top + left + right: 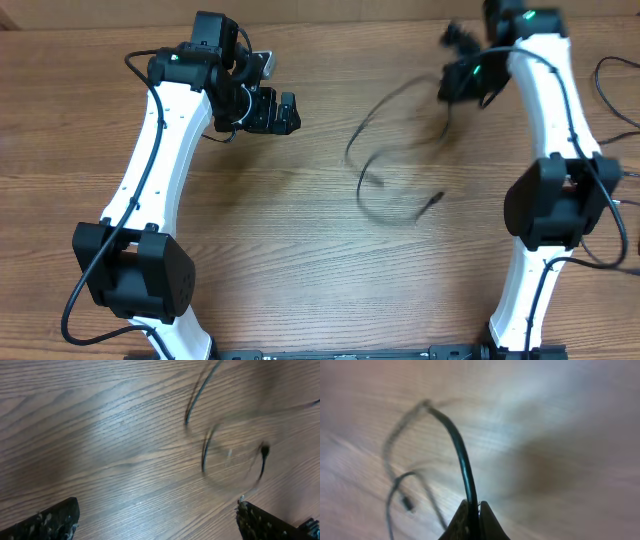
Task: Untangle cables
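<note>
Thin black cables (395, 165) lie and hang in loose, blurred loops right of the table's middle, with a small plug (431, 203) at one end. My right gripper (462, 72) is lifted at the back right and shut on one cable (461, 455), which arcs up and away from the closed fingertips (487, 517). The left wrist view shows the loops (205, 455) and a plug (264, 451) ahead of my left gripper (157, 522), whose fingers (55, 517) stand wide apart with only bare wood between them. My left gripper (272, 110) sits well left of the cables.
Wooden table (300, 250) all round. Thicker black arm wires (615, 90) run along the right edge beside the right arm's base (555, 205). The left arm's base (228, 353) stands at the front left.
</note>
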{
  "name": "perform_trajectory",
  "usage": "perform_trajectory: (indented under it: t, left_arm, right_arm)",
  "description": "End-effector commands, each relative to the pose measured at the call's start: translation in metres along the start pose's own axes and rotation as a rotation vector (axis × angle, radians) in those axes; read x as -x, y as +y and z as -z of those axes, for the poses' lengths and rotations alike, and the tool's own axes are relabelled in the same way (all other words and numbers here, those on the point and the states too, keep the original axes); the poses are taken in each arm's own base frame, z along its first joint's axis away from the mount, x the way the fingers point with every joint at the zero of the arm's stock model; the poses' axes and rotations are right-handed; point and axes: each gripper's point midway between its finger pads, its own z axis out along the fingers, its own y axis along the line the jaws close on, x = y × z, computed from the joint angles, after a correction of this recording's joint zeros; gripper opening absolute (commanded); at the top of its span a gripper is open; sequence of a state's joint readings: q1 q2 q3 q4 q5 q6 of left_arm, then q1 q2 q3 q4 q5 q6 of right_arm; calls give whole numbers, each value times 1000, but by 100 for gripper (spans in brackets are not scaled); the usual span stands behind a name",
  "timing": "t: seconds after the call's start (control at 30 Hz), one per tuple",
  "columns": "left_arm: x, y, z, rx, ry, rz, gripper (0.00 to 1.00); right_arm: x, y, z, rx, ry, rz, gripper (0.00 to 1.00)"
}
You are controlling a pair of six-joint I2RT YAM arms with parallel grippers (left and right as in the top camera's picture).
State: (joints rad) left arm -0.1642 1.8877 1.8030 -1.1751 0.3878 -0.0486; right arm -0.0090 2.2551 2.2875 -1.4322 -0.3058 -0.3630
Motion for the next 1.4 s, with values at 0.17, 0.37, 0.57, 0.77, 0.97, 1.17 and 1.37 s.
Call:
perform_trajectory:
  t: [0.17,0.37,0.57,0.77,0.97,1.17,1.37]
  left_arm:
    - [3,-1,0,3,-6,-5,100]
    - [3,-1,0,3,-6,-5,99]
    - [3,-1,0,3,-6,-5,100]
    - [3,-1,0,3,-6,-5,100]
    - [3,-1,0,3,-6,-5,100]
    - [3,-1,0,3,-6,-5,100]
    - [3,-1,0,3,-6,-5,100]
  right_arm:
    - [82,-16,161,-188,-497,-39,4]
    - [106,-27,264,-312,-824,-55,4]
    - [99,-51,295,-370,-893,-80,4]
    - [92,-81,294,-435,-880,-133,4]
    - [82,-120,279,-520,-820,-214,4]
    - [76,-153,251,-523,-754,-268,4]
    - [66,-188,213,-504,-681,-353,4]
